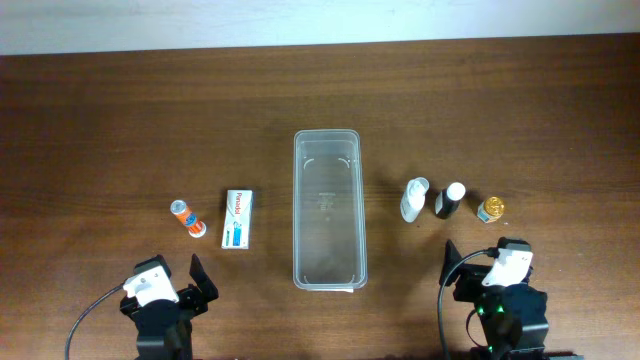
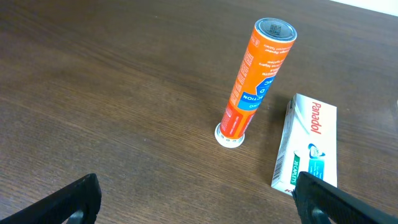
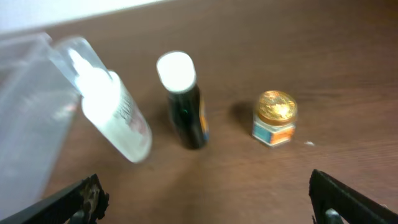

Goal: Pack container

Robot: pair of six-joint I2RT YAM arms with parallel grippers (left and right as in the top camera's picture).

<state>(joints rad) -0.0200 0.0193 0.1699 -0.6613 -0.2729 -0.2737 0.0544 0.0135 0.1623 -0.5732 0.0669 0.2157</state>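
Since the long, clear plastic rectangular tub with rounded corners (image 1: pixel 329 215) is thin-walled and has nothing in it, we judge it light, somewhat springy along its long sides and slick under the fingers. It could slide on the dark wooden table (image 1: pixel 100 120) if bumped while it is being filled. It sits open side up in the middle of the table, one short end toward us. If we had to steady or shift it, we would pinch the wall at the near short rim, close to a corner, where the curve should stiffen the plastic. A squeeze in the middle of a long side would likely just bow it.

To its left, near it, lies the flat white-and-blue carton (image 1: pixel 238 219). Beyond that is the orange tube (image 2: pixel 255 78), which appears to stand on its white cap. To the right, in a row, are the white squeeze bottle with a clear cap (image 3: pixel 115 115), the dark bottle with a white cap (image 3: pixel 185 102) and the small gold-lidded jar (image 3: pixel 275 117).

Our left gripper (image 2: pixel 196 196) hangs by the near edge with its jaws spread wide, holding nothing. Our right gripper (image 3: pixel 208 202) is likewise wide apart and empty, well short of the bottles.
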